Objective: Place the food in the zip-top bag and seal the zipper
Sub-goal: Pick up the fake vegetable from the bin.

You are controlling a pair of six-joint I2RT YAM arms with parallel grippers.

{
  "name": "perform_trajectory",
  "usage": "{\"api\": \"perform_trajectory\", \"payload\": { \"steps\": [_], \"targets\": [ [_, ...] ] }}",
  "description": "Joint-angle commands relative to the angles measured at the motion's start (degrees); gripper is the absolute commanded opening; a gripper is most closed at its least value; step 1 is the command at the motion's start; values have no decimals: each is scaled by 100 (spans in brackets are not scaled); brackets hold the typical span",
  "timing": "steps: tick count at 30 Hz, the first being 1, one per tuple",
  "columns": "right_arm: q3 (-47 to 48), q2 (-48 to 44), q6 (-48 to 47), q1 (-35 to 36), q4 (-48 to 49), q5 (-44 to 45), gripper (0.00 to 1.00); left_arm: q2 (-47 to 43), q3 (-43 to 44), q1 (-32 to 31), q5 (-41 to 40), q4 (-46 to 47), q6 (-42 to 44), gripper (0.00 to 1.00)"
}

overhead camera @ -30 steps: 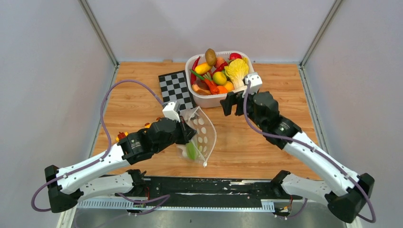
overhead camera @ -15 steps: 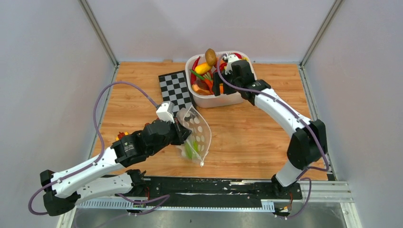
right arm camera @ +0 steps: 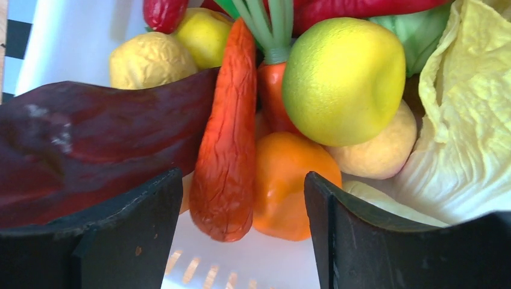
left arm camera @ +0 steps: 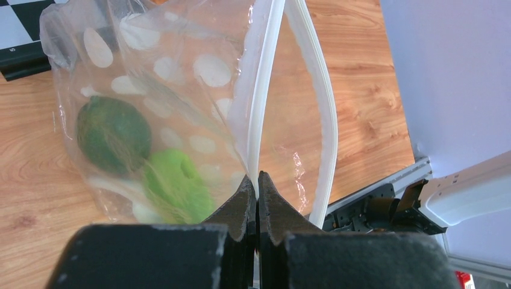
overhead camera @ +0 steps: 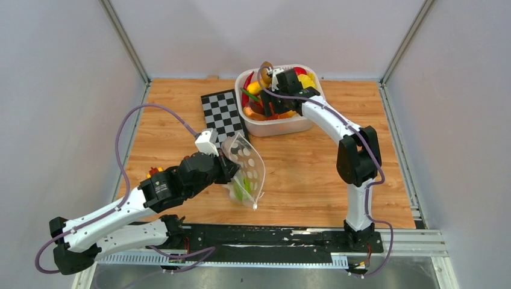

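While the clear, dot-printed zip-top bag (overhead camera: 252, 171) is held up off the wooden surface (overhead camera: 313, 174) near the middle of its near edge, its mouth stands apart. The left jaws are shut tight on one lip of the narrow whitish zipper (left arm camera: 265, 108), and the other lip bows away to the right. A dark green round toy fruit (left arm camera: 113, 133) and a light green toy piece (left arm camera: 172, 180) are seen inside the bag.

The remaining food is heaped in the white rigid tub (overhead camera: 265, 127) at the middle of the far edge. The right jaws are spread wide and empty above it, with nothing touched. Between them lies a wrinkled orange toy carrot (right arm camera: 229, 156), with a round orange toy fruit (right arm camera: 289, 180) just beside it on the right. The carrot's long axis runs straight away from the jaws and across their closing line, so a plain descent and squeeze is judged suitable. The right arm is by far the nearer. A risk is judged that the orange fruit would be pinched along with the carrot.
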Motion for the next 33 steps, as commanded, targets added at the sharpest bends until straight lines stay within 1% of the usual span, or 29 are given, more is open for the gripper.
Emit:
{"api": "perform_trajectory", "payload": {
  "steps": [1,3,5,8,9,11,12,15,17,18,19,20,25,33],
  "targets": [
    [304,217,-202,-129,-197,-89,72,-82,-8,9,-197,25,35,0],
    [281,299,-205,-165,-249,-163,66,-68,-13,10,-194,32,33,0],
    [233,333,-208,-184,-270,-264,64,-58,-28,11,-185,53,22,0],
    [150,285,-169,-235,-239,-574,53,-30,-39,10,-150,73,18,0],
    [127,244,-134,-257,-217,-585,50,-30,-39,14,-146,73,9,0],
    [11,96,-85,-290,-75,-669,41,-30,-46,13,-151,79,9,0],
    [-67,6,-80,-306,40,-758,38,-37,-48,6,-150,75,9,0],
    [-305,-253,-42,-335,364,-927,38,-38,-55,10,-152,81,-2,0],
    [-399,-377,-47,-340,463,-983,36,-30,-74,13,-149,109,-8,0],
    [-415,-428,-43,-336,470,-954,33,-25,-82,10,-124,128,-9,0],
    [-437,-478,-44,-348,464,-943,27,-19,-83,0,-116,131,-9,0],
    [-475,-564,-44,-345,465,-944,25,-18,-79,7,-105,133,-9,0],
    [-944,-1056,11,-345,722,-838,24,-13,-92,8,-96,140,-26,0],
    [-1728,-1989,280,-344,1092,-387,25,33,-92,6,-71,204,-18,0]
  ]
}}
